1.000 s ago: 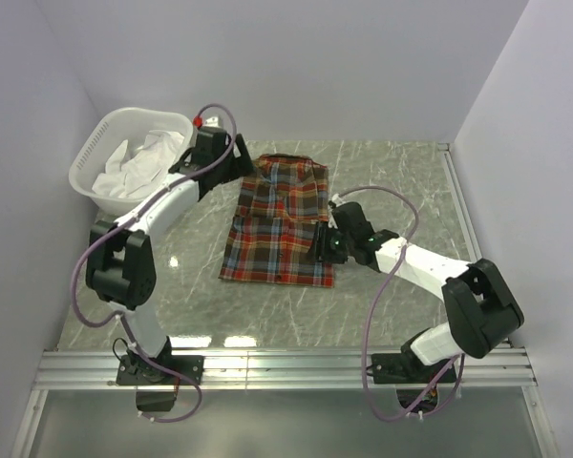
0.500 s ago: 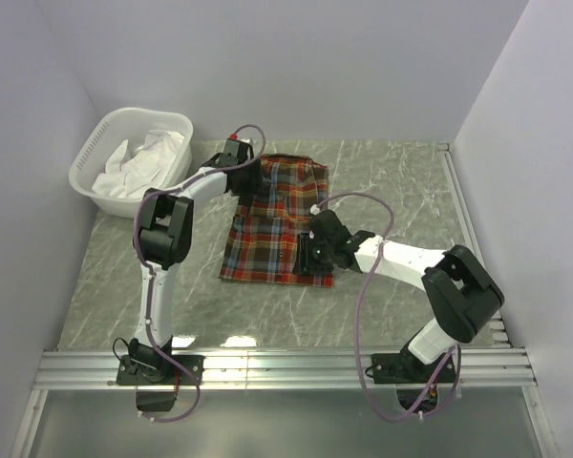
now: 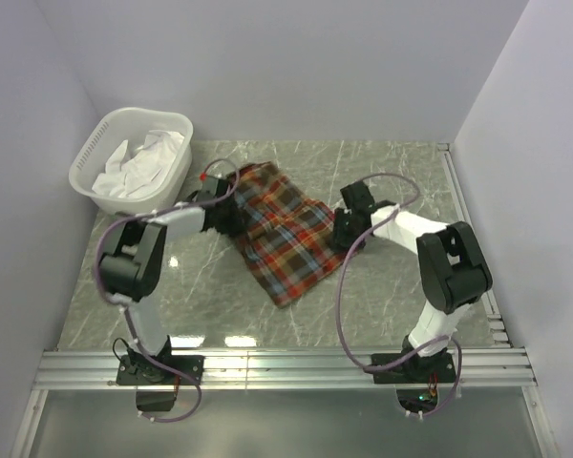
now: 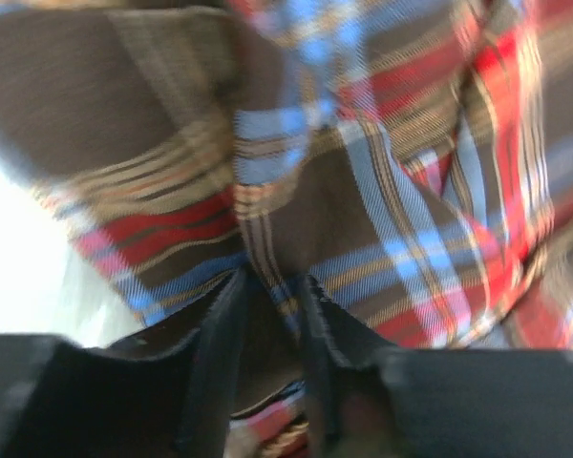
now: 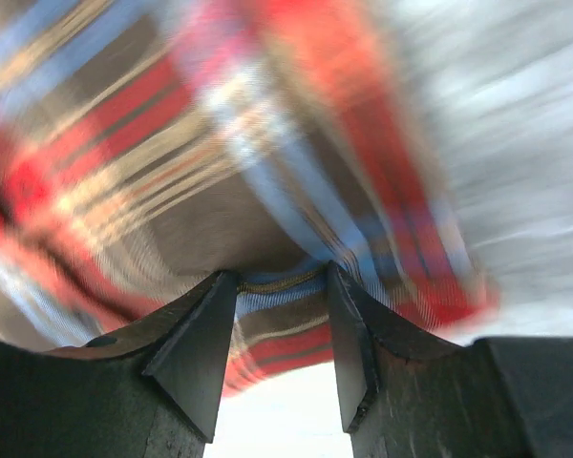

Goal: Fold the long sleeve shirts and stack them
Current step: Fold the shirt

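Note:
One folded plaid long sleeve shirt (image 3: 282,234) lies diagonally across the middle of the marble table, its lower corner pointing toward the arms. My left gripper (image 3: 227,218) is at its left edge. In the left wrist view the jaws (image 4: 267,286) are shut on a fold of the plaid cloth (image 4: 392,191). My right gripper (image 3: 345,237) is at the shirt's right edge. The right wrist view shows its fingers (image 5: 279,281) part open at the hem of the plaid cloth (image 5: 172,162), with pale table below it.
A white laundry basket (image 3: 86,167) with crumpled white cloth (image 3: 138,162) in it stands at the back left. Metal rails (image 3: 286,363) run along the near edge. Walls close in on the left, back and right.
The shirt has swung from lying square to lying diagonal. My left gripper came down from the collar to the left edge and closed on cloth. The right gripper moved back and right with the shirt's edge.

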You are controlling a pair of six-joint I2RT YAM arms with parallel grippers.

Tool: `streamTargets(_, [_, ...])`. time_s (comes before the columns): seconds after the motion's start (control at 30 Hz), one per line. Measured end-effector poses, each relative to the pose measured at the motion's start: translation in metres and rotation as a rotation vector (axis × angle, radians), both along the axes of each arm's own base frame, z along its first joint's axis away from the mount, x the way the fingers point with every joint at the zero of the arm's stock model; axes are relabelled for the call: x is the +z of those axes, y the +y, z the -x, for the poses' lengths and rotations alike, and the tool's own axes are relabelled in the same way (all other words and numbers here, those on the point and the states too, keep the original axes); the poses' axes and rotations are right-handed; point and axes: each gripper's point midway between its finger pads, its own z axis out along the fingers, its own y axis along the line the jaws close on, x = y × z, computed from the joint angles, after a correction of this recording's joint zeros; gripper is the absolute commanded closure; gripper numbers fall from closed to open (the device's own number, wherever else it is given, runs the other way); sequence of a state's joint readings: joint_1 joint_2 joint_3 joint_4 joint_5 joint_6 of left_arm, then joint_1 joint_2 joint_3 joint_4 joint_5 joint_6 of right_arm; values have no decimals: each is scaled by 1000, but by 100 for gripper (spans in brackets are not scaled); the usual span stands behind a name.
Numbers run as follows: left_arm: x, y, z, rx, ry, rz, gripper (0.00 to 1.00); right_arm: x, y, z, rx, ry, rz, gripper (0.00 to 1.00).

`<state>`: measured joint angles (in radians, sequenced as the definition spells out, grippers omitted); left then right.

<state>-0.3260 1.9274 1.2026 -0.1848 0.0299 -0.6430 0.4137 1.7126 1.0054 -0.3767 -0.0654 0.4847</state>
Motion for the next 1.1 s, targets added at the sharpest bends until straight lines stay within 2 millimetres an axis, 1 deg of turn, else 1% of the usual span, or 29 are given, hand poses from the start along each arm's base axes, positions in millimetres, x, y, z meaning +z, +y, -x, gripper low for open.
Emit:
streamTargets(0.07, [2,6,36,33,18,43,55,4,-22,-22,-43,1,45,50])
streamTargets(0.1, [1,6,52,40,32,58,49,6,-28,-32,-58,-7,57,50])
streamTargets(0.17, [4,2,92,40,46,104,42,15,-36,-58,-75,-36,77,50])
streamTargets(0.2, [4,-3,112,31,56,122,29,21,-36,-72,-72,-61,76,50])
streamTargets(0.27, [11,-14,141,4,59,164,20,33,-29,-94,-54,-106,60,50])
streamTargets(0.3, [16,-20,155,-10,59,183,13,40,-23,-103,-41,-128,48,50])
streamTargets(0.37, [25,-26,179,-37,66,203,10,51,-16,-115,-24,-161,24,50])
streamTargets(0.4, [31,-26,184,-40,61,208,10,56,-12,-116,-15,-174,10,50])
streamTargets(0.47, [48,-24,185,-30,25,217,12,63,-9,-112,-3,-187,-16,50])
streamTargets(0.5, [56,-22,183,-24,5,215,14,65,-8,-105,2,-188,-31,50])
streamTargets(0.57, [73,-20,174,-12,-35,203,19,70,-7,-83,13,-184,-66,50])
streamTargets(0.6, [83,-20,167,-7,-61,193,22,72,-7,-69,17,-177,-83,50])
streamTargets(0.67, [96,-21,151,2,-100,170,26,77,-5,-44,27,-177,-126,50])
streamTargets(0.73, [99,-21,134,12,-119,139,30,78,1,-17,45,-169,-172,50])
streamTargets(0.77, [97,-21,127,18,-119,128,30,75,5,-4,57,-163,-200,50])
streamTargets(0.8, [89,-19,120,31,-108,111,31,71,7,8,64,-149,-220,50])
streamTargets(0.87, [71,-12,112,54,-73,83,31,55,12,34,79,-97,-256,50])
streamTargets(0.9, [58,-6,109,74,-44,66,32,44,11,45,77,-63,-265,50])
streamTargets(0.97, [40,4,103,105,-2,46,33,25,7,64,67,1,-266,51])
streamTargets(1.03, [24,14,99,137,33,35,34,12,4,75,64,43,-258,51])
streamTargets(1.1, [13,23,97,172,53,35,35,6,5,74,65,54,-254,51])
